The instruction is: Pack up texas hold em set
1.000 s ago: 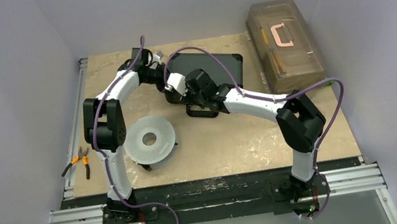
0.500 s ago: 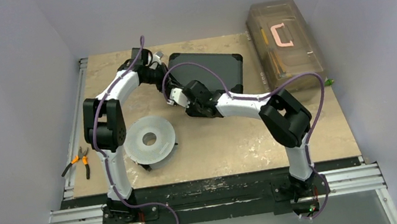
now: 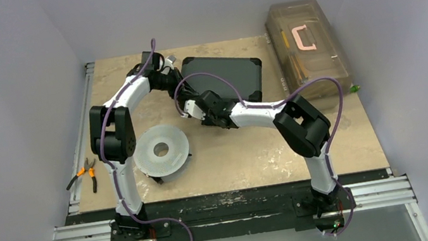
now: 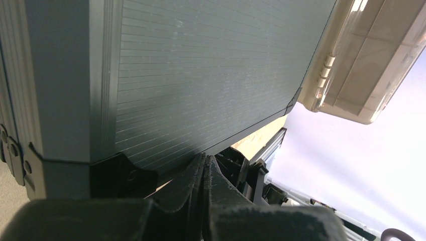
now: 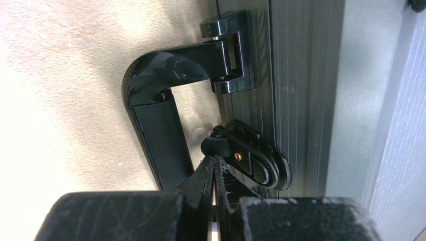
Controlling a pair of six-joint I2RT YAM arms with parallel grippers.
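Your right gripper is pinched together, tips at the latch beside the handle of the closed briefcase, which lies toward the table's far edge. Your left gripper, likewise together, sits at its left side. Contents hidden. The toolbox stands near its right.

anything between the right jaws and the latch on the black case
Nothing visible. The right jaws, shut, point tip-first at the black latch beside the handle on the briefcase edge, touching or nearly so.
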